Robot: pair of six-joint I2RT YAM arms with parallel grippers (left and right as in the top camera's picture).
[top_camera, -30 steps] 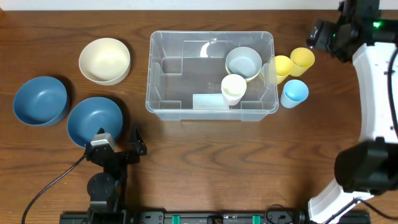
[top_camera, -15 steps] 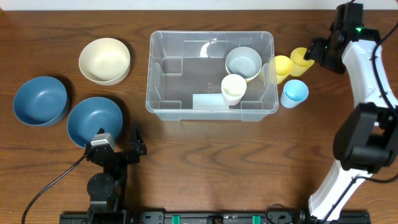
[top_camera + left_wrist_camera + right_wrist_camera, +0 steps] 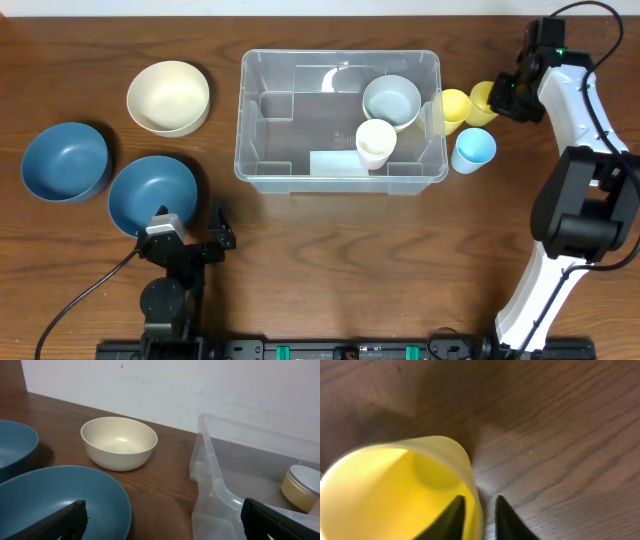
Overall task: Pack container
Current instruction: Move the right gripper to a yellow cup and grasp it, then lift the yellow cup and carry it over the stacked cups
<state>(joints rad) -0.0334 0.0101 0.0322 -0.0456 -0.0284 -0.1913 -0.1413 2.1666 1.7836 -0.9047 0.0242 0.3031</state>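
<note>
The right gripper [image 3: 476,510] is closing on the rim of a yellow cup [image 3: 395,490]. One finger sits inside the cup's wall and the other outside, with the thin wall between them. From overhead, this cup stands at the table's far right. It is just beside a second yellow cup [image 3: 455,107], which rests against the right wall of the container [image 3: 340,56]. A light blue cup [image 3: 473,150] stands near both, toward the robot. The right arm [image 3: 572,105] rises from its base at the near right corner and runs along the table's right edge. It bends at the far side, so the wrist points back toward the cups.

The container lies in the middle of the table. In its right half are a grey-blue cup [image 3: 391,99] and a cream cup [image 3: 376,142], with a whitish label [image 3: 334,162] along its near wall.

The left gripper [image 3: 192,228] has its jaws spread wide and holds nothing. It is raised at the near left, just beside a blue bowl [image 3: 150,190]. Another blue bowl [image 3: 65,160] lies further left, and a cream bowl [image 3: 168,96] sits beyond them.
</note>
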